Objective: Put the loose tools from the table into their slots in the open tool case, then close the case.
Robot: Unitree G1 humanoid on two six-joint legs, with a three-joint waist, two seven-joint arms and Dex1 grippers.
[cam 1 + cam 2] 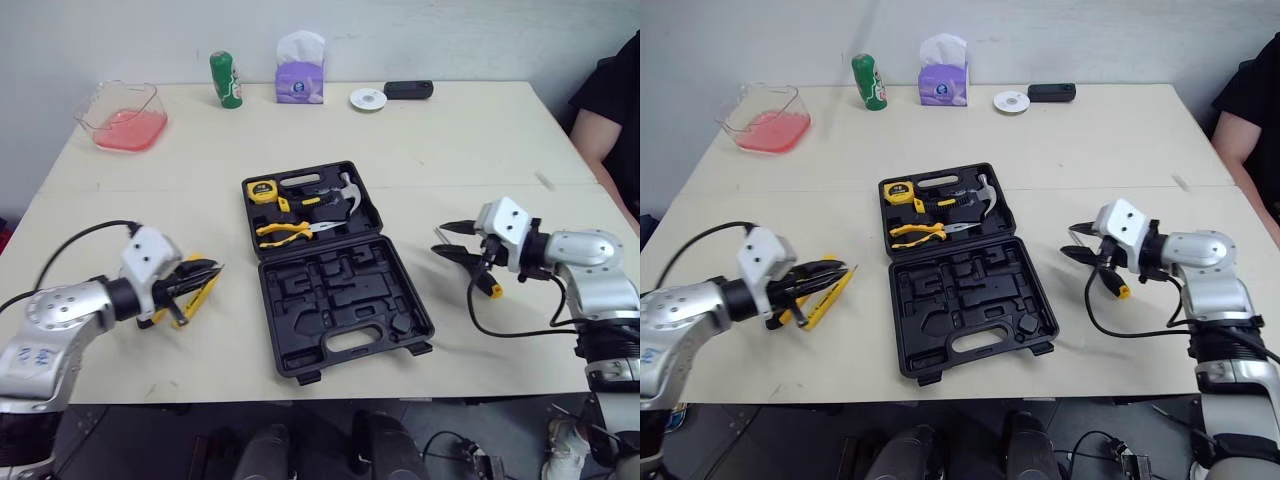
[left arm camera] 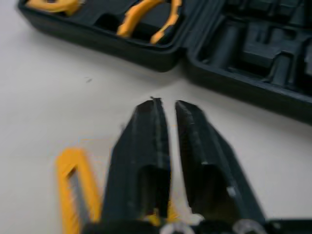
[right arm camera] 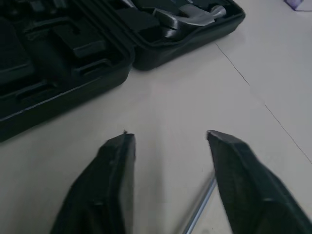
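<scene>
Tool case: black
Tape measure: yellow
Pliers handles: yellow
Utility knife, left: yellow
Screwdriver handle, right: yellow and black
Far can: green
Tissue box: purple

1. From my cameras I can read no word, brand or number anywhere.
2. The green can carries print on its side, too small to make out.
3. The purple tissue box has a pale label I cannot read.
4. The yellow tape measure in the tool case shows a dark face, illegible.
</scene>
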